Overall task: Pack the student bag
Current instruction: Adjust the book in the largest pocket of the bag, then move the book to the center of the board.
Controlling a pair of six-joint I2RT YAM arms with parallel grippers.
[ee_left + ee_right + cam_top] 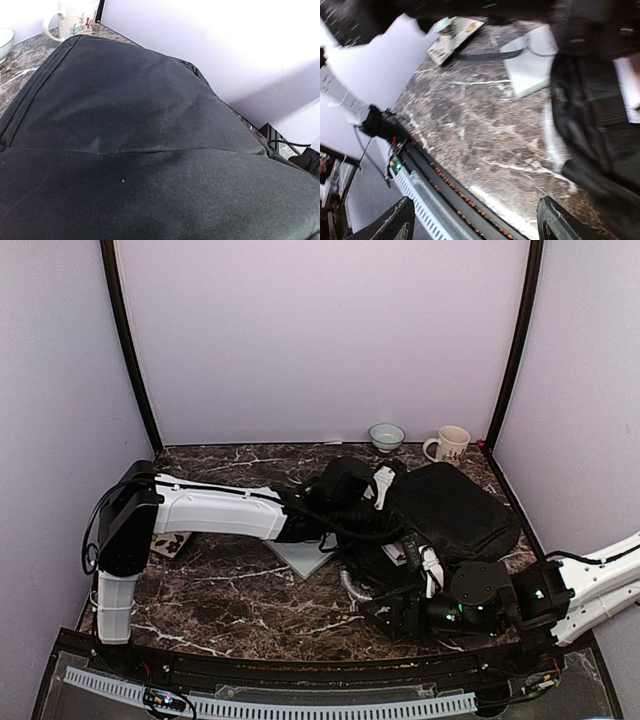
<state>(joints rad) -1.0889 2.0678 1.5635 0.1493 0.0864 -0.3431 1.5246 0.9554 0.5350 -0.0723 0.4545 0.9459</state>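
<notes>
Left hand (348,490): we are finding it pushed in at the left end of the student bag (455,510), lost among black fabric from above. Its own camera is showing mostly cloth and no fingers, so we cannot tell how far apart they are standing or whether they are gripping anything.
Why there: we are judging that it is sitting at that end to lift or steady the fabric by the opening so that things can go in.
Right hand (475,215): its fingers are standing wide apart with nothing between them. It is hovering low over the near edge of the tabletop (230,590), just beside the bag's near side.
Why there: we are reading it as free and waiting, well placed to fetch something or tug at the bag's near side.
Bag, position: it is lying flat on the right half of the tabletop, running from the middle toward the far right corner.
Bag, look: it is showing as large, black and soft, a finely woven cloth bulging and creasing across the middle, with a stitched seam running along one edge and rounded corners.
Pale book (305,558): it is lying flat just beside the bag's left end, partly under the left arm.
Patterned booklet (170,543): it is lying well apart from the bag, near the left arm's elbow.
Bowl (386,436) and mug (448,444): both are standing by the back wall, the mug just past the bag's far corner.
</notes>
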